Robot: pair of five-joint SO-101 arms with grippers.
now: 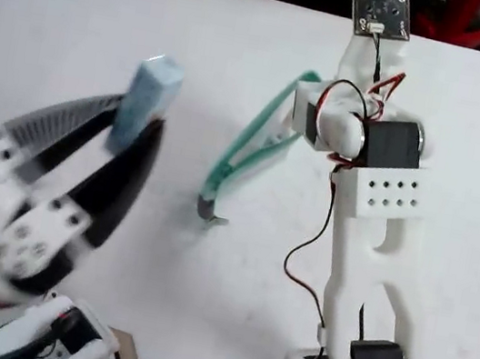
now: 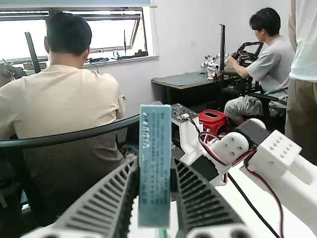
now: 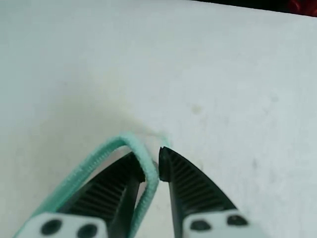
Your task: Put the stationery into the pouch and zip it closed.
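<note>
Near left, the left gripper (image 1: 138, 118) is clamped on a pale blue stationery block (image 1: 155, 82), held upright off the white table (image 1: 65, 12). Farther right is the green pouch (image 1: 245, 148). The right gripper (image 3: 152, 163) pinches its rim, and that arm covers the pouch's far end.

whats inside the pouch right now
Between the pouch's teal edges only white shows, with no stationery visible. The end under the right arm is covered, so that part cannot be checked. The blue block sits in the left gripper, outside the pouch.
</note>
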